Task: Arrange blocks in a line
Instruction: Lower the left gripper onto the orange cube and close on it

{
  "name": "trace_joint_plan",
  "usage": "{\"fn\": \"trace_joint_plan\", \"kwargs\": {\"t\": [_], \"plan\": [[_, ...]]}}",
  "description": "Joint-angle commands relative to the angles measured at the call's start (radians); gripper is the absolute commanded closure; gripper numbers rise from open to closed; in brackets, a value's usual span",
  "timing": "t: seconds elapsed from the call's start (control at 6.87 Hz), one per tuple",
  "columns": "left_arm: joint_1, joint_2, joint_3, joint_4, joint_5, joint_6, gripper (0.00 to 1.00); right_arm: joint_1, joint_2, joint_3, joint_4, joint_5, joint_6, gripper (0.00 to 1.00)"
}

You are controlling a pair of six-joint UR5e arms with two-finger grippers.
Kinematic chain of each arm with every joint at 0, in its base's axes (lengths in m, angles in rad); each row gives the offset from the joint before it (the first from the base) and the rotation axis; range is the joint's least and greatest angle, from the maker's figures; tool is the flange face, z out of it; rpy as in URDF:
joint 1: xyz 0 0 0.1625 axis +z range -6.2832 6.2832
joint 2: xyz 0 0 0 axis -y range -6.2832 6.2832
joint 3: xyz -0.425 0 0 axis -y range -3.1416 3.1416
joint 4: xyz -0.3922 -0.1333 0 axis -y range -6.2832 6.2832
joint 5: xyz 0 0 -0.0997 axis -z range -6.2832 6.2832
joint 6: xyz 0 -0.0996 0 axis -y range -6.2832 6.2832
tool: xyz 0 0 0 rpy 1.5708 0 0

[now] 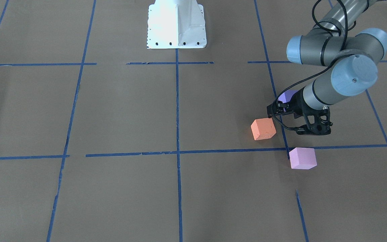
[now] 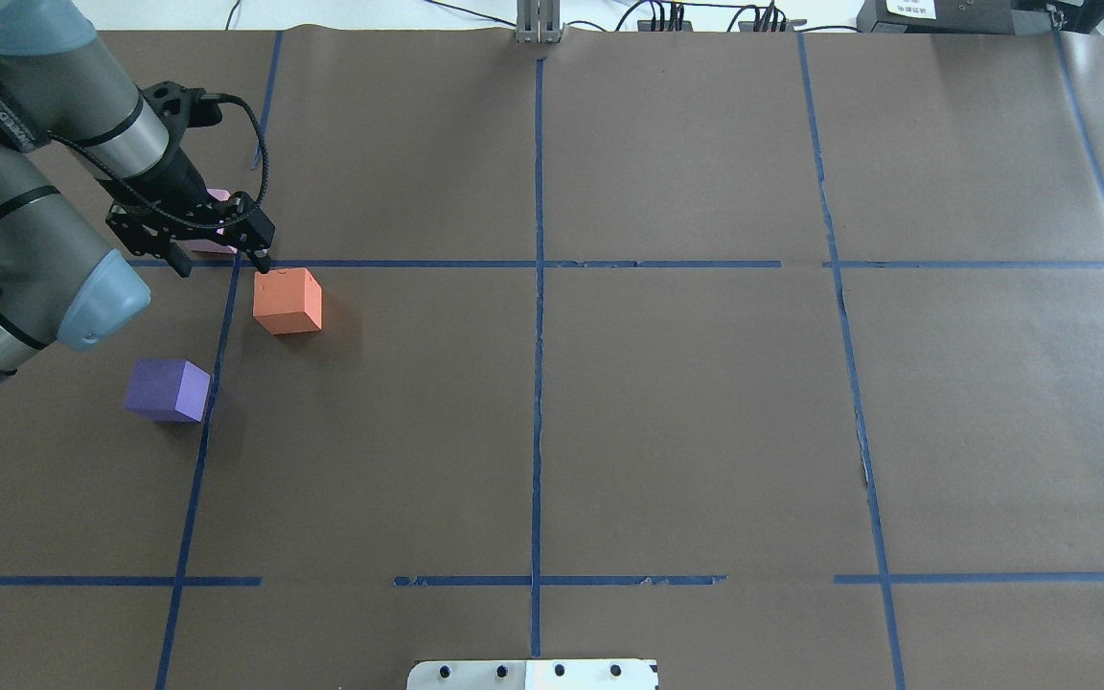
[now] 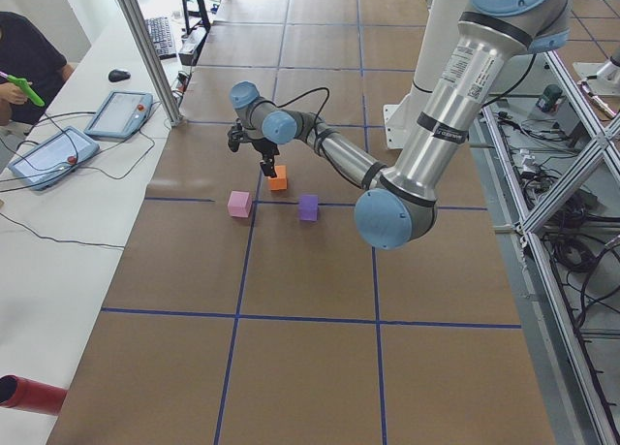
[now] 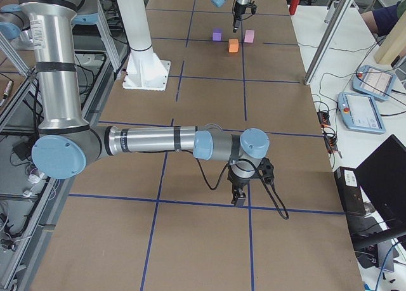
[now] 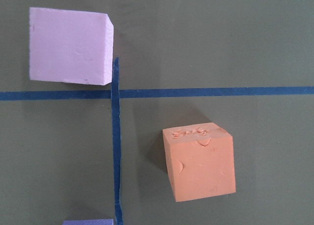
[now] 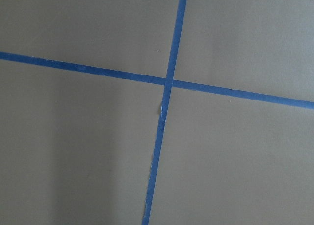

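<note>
The orange block (image 1: pixel 263 129) lies just past a blue tape crossing, also seen from overhead (image 2: pixel 287 301) and in the left wrist view (image 5: pixel 201 166). The pale pink block (image 1: pixel 302 158) (image 5: pixel 68 44) lies across the tape line from it and is partly hidden under the gripper from overhead (image 2: pixel 212 245). The purple block (image 2: pixel 167 390) lies apart, nearer the robot, and is partly hidden behind the wrist in the front view (image 1: pixel 287 96). My left gripper (image 2: pixel 221 261) (image 1: pixel 297 123) hovers open and empty between the pink and orange blocks. My right gripper (image 4: pixel 240 199) hangs far away, empty; I cannot tell whether it is open or closed.
Blue tape lines (image 2: pixel 538 264) divide the brown table into squares. The white robot base (image 1: pixel 176 25) stands at the table's robot side. Tablets (image 3: pixel 48 159) and cables lie on the side bench beyond the table edge. The right wrist view shows only a tape crossing (image 6: pixel 168 82).
</note>
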Motion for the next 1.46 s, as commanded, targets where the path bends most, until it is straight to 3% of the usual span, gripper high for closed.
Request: {"fn": "trace_joint_plan", "kwargs": {"t": [0.0,0.73,1.31], "plan": [[0.022,-0.046,0.095,-0.040,0.000,-0.009,0.00,0.000,0.000,0.000,0.000,0.000,0.000,0.00],[0.062,-0.057,0.157,-0.153,0.015,-0.172,0.01,0.000,0.000,0.000,0.000,0.000,0.000,0.00],[0.084,-0.056,0.155,-0.172,0.116,-0.248,0.01,0.000,0.000,0.000,0.000,0.000,0.000,0.00]]}}
